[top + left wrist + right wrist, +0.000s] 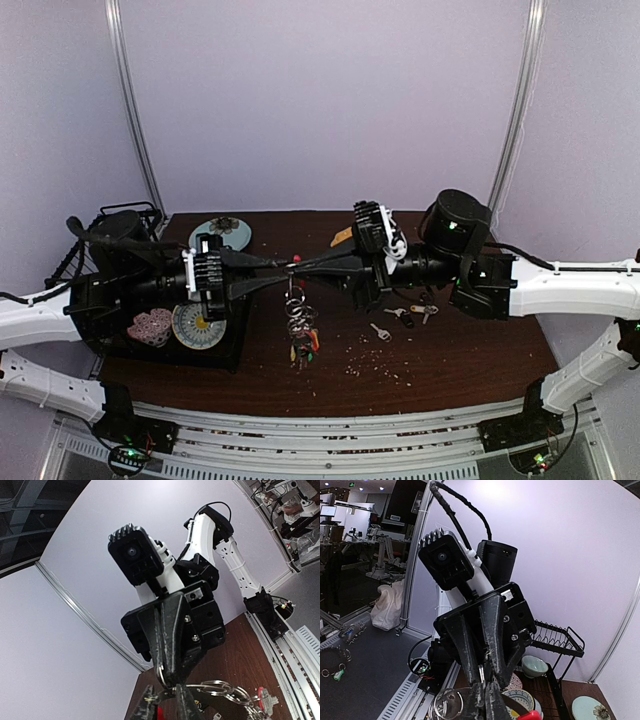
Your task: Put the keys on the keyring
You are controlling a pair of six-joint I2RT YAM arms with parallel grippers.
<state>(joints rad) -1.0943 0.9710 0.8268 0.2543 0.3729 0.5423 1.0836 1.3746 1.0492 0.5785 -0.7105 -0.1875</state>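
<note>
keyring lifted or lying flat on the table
Lifted: the keyring dangles from where the left gripper and right gripper meet.

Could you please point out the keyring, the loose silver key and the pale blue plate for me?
keyring (299, 322): top view, on the silver loops hanging between the arms.
loose silver key (380, 331): top view, on its middle.
pale blue plate (240, 235): top view, on its right rim.

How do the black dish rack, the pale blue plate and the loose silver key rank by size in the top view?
1. black dish rack, clearly largest.
2. pale blue plate, partly hidden, so it may look smaller than it is.
3. loose silver key, by far the smallest.
</note>
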